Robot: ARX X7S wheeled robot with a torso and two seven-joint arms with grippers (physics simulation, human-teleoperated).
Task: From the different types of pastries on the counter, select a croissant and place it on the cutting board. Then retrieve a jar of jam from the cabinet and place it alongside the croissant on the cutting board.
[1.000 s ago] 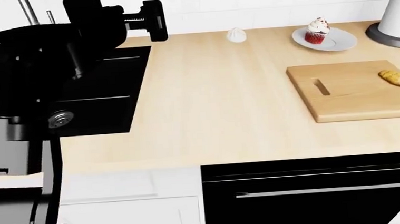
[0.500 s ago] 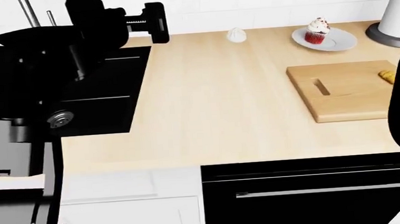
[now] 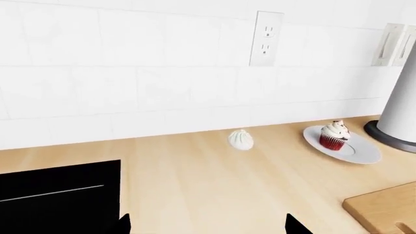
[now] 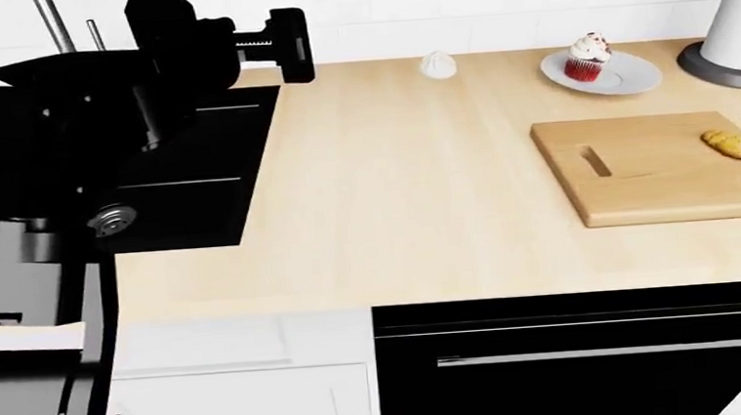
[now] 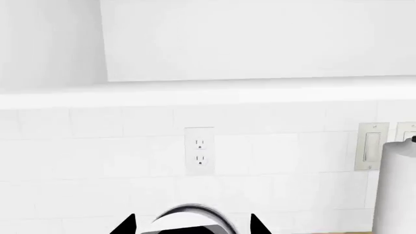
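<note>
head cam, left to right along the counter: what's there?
Left claw → bun → cupcake on its plate → croissant on the cutting board.

One croissant (image 4: 734,146), one cupcake (image 4: 587,56), one bun (image 4: 438,65) — one cutting board (image 4: 643,181).

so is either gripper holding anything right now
The jam jar is held. The left gripper shows empty space between its fingertips, but the right gripper has the jar between its own. The croissant lies free on the cutting board.
</note>
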